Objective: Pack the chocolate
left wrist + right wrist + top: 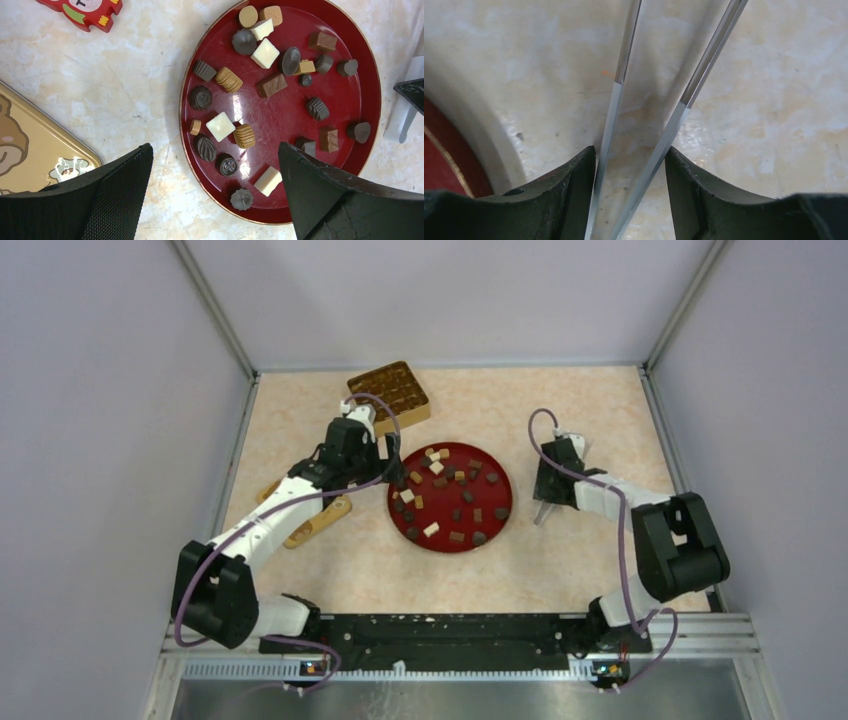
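Observation:
Several pieces of chocolate (pixel 438 468), dark, tan and white, lie scattered on a round red plate (pixel 508 502). The left wrist view looks down on the chocolate (pixel 220 126) and the plate (pixel 280 115). My left gripper (pixel 215 155) hangs open above the plate's left rim, with nothing between its fingers. To the right of the plate, my right gripper (pixel 630 152) holds a pair of metal tongs (pixel 611 115), both blades pressed between its fingers and pointing down at the table. From the top view the right gripper (pixel 548 490) holds the tongs (pixel 541 512) just off the plate's right edge.
A brown gridded chocolate box (pixel 390 395) sits at the back behind the left gripper (pixel 385 455). The bear-printed tan lid (pixel 35 150) lies left of the plate, partly under the left arm. A red-and-white item (pixel 82 10) lies nearby. The plate's rim (pixel 444 165) shows left of the tongs.

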You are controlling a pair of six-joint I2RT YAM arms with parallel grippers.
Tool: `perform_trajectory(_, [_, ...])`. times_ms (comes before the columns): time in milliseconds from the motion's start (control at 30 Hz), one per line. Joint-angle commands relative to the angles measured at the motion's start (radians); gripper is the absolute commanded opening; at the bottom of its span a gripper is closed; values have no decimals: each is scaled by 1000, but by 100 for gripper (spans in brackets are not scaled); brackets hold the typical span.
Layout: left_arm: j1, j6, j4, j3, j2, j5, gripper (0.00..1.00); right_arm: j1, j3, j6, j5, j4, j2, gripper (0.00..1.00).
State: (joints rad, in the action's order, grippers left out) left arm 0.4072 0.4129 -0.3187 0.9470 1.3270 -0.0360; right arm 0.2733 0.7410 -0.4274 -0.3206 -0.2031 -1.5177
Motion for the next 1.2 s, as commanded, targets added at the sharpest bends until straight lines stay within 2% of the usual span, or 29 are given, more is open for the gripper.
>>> perform_trajectory(0, [-4, 13, 1, 30, 3, 8, 99, 54, 43, 126, 39, 3, -28, 53])
perform_trajectory(167, [-4, 18, -8, 31, 2, 10, 99, 58, 8, 130, 42, -1, 6, 55])
perform_trajectory(300, [-4, 16, -7, 31, 1, 9, 99, 48, -5, 91, 13, 13, 6, 71])
perform_trajectory(400, [-4, 11, -13, 44, 5, 8, 99, 46, 41, 34, -32, -2, -23, 77])
perform_trajectory(800, [-4, 6, -28, 36, -22, 27, 99, 43, 146, -201, -61, -27, -109, 73])
perform_trajectory(967, [-4, 7, -33, 32, -23, 27, 99, 54, 133, -215, -84, -17, -107, 74])
perform_trajectory(1167, [-4, 8, -35, 33, -27, 27, 99, 40, 134, -141, -47, 62, -130, 74])
